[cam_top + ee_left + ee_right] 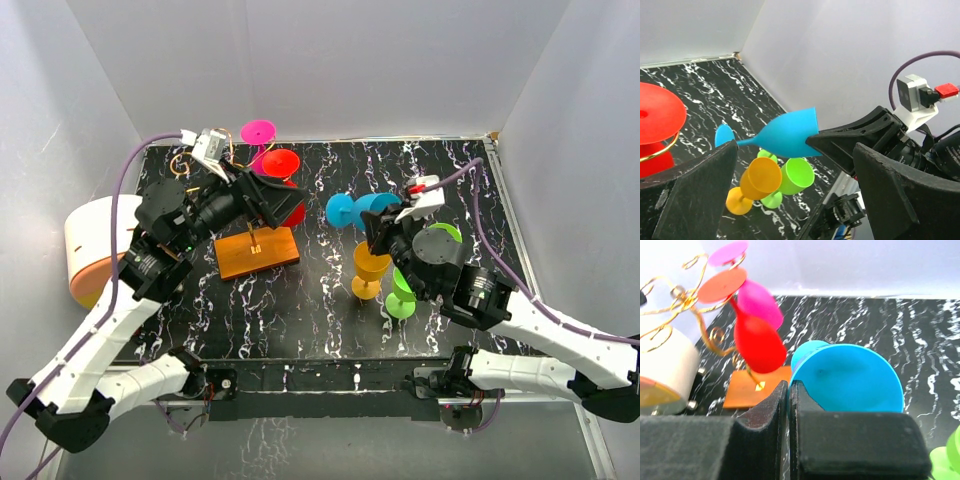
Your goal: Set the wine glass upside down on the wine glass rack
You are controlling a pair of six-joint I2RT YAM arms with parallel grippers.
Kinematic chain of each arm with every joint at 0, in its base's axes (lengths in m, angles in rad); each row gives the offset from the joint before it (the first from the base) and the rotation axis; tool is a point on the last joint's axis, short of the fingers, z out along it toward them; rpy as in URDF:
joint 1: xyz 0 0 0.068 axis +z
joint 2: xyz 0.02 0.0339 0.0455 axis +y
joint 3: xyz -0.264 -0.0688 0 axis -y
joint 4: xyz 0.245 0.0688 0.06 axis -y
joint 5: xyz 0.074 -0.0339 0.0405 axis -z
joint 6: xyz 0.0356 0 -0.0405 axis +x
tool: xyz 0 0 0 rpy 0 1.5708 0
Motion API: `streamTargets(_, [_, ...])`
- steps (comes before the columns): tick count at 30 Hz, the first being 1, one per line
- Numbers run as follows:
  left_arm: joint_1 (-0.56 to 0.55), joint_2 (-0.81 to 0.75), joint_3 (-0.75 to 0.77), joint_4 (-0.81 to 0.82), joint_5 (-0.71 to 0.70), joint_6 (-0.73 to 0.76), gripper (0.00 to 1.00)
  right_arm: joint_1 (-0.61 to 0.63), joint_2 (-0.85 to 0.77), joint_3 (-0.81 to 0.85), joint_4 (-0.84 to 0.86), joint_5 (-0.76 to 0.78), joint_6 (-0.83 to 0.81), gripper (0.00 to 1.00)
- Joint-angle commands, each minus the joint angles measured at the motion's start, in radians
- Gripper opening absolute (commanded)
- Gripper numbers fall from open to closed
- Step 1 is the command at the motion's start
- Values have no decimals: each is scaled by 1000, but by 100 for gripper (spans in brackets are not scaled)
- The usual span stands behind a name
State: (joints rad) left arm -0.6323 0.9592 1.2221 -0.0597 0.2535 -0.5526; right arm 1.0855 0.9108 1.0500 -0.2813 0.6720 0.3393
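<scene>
— Right gripper (788, 390): how does it stand?
— Pinched tight on the rim of the blue wine glass (358, 210). The glass lies on its side in the air, foot toward the rack.
— And the left gripper (270, 200)?
— Jaws wide apart, holding nothing, just beside the wine glass rack (258, 252).
— The rack itself?
— Its orange base sits on the black, white-veined table (320, 310), left of the middle. A red glass (283, 166) and a magenta glass (258, 131) hang on it upside down.
— What else is on the surface?
— An orange glass (370, 265) and a green glass (402, 298) stand near the right arm. Plain white walls (350, 60) close in three sides.
</scene>
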Motion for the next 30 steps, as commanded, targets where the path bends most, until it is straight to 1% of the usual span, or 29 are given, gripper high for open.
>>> streamTargets(1, [-3,64,31,99,26,-145,98,3,-3,56,160,201,-102,0])
streamTargets(4, [-3,108,35,164,8,-244,97,3,-15,46,281,242,-171,0])
streamTargets(7, [-3,156,43,227,-29,-322,96,3,-31,21,450,266,-228,0])
streamTargets(10, [-3,199,64,256,-84,-386,92,2,-46,3,620,237,-242,0])
streamTargets(13, [-3,235,79,330,-100,-447,89,2,-43,-7,749,186,-235,0])
streamTargets(16, [-3,274,102,394,-94,-481,84,2,-30,-6,831,144,-201,0])
streamTargets(17, [-3,289,120,384,-97,-489,83,2,-27,-8,862,132,-183,0])
streamTargets(18, [-3,305,143,367,-97,-497,83,2,-23,-11,885,122,-167,0])
streamTargets(20, [-3,333,167,396,-81,-509,82,2,-14,-23,930,101,-136,0])
streamTargets(24, [-4,366,142,540,-60,-592,81,1,5,-45,992,78,-86,0])
streamTargets(30, [-4,381,128,559,-101,-679,77,2,22,-63,1055,65,-77,0])
